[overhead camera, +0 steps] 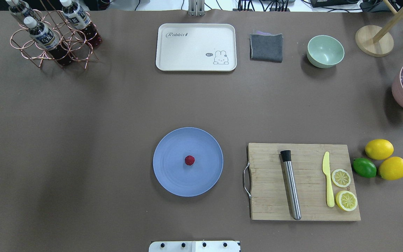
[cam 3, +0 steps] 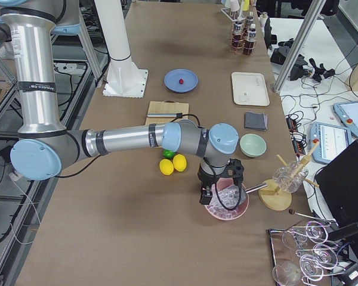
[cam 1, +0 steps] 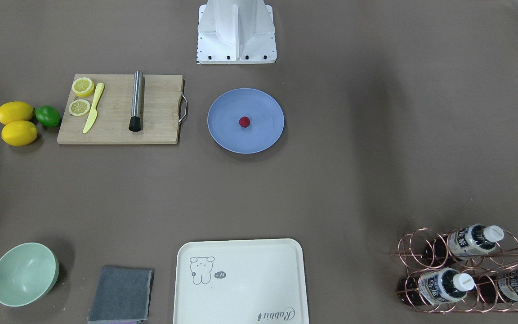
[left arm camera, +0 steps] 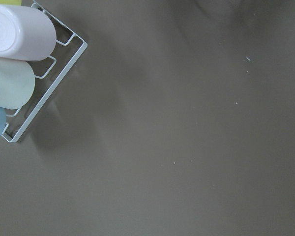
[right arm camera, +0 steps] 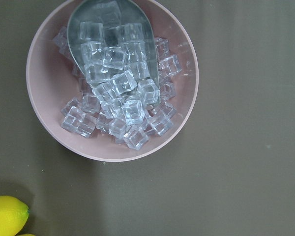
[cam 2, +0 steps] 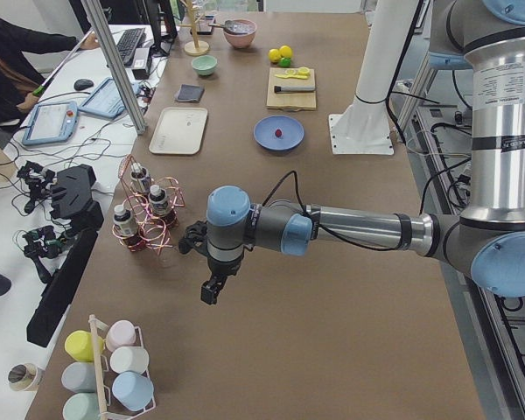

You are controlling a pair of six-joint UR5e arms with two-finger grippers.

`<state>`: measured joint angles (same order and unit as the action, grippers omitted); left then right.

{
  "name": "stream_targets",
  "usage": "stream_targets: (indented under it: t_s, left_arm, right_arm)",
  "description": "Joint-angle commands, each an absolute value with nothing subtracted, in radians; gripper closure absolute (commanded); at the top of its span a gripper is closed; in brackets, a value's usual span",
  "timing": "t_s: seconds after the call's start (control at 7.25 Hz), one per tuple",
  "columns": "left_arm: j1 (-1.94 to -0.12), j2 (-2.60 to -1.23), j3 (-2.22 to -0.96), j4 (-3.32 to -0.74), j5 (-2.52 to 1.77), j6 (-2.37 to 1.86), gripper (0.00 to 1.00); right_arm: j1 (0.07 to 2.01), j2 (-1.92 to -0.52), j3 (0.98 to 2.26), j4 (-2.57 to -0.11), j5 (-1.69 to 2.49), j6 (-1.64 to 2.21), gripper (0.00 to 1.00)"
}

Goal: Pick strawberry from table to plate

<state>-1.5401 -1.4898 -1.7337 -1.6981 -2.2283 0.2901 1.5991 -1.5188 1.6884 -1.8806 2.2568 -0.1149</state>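
A broad matte grey-brown table [overhead camera: 82, 140] spans every view. The near left arm [cam 2: 359, 229] stretches out low over its left end. The right arm [cam 3: 125, 140] reaches likewise over the opposite end.

A rectangular wooden cutting board [overhead camera: 306, 210] carries a steel cylinder with a black tip, a yellow plastic knife and two lemon halves. A cream rectangular tray with a small animal drawing [overhead camera: 187, 52] lies at the far edge.

The round periwinkle-blue plate with a raised rim [overhead camera: 173, 182] sits near the robot's base, just beside the board's metal handle but not touching it.

The right wrist camera looks straight down into a pink round bowl [right arm camera: 42, 105] filled with clear ice cubes and a steel scoop. The left wrist camera shows bare table and pastel cups [left arm camera: 19, 32] in a white wire rack.

The left gripper [cam 2: 212, 289] hangs above bare table near the copper bottle rack. The right gripper [cam 3: 206, 196] hangs over the pink bowl. I cannot tell how the jaws of either stand.

The tiny dark-red bumpy strawberry [overhead camera: 189, 160] rests near the plate's centre.
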Motion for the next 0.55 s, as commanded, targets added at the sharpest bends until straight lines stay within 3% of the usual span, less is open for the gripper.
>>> stream_targets:
  t_s: [0.0, 0.41]
  left_arm:
    - [-1.534, -1.494, -1.735, -1.698, -2.229, 0.290, 0.02]
    - [-1.532, -1.496, -1.736, -1.700, -2.227, 0.290, 0.02]
  right_arm:
    - [1.600, -1.519, 1.687, -1.879, 2.258, -0.113, 0.00]
    - [1.600, -1.526, 1.686, -1.853, 2.261, -0.112, 0.00]
